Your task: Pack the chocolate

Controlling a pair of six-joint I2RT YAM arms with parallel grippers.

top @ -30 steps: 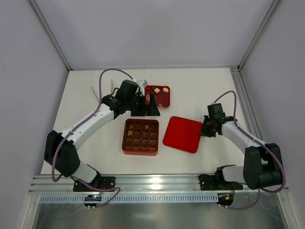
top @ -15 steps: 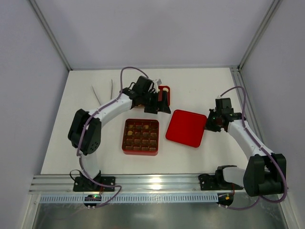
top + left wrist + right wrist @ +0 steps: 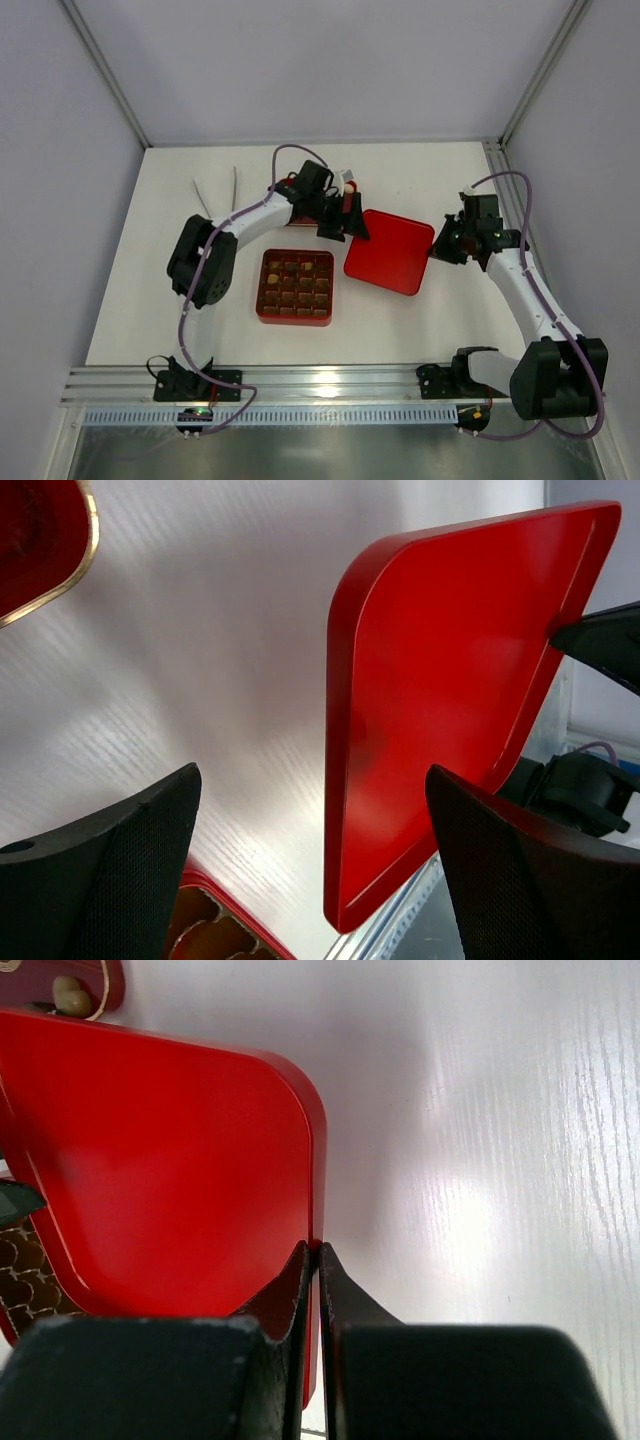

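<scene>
Our right gripper (image 3: 437, 247) pinches one edge of the flat red square lid (image 3: 385, 262), our left gripper (image 3: 343, 222) hangs wide open beside it, and the small brown chocolates (image 3: 290, 267) sit in the square red box (image 3: 295, 319), left of the lid.

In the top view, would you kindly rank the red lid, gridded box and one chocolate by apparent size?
Red lid and gridded box: look alike; the lid, gripped by the right claw, may be nearer the camera.
Then one chocolate, far smallest.
</scene>
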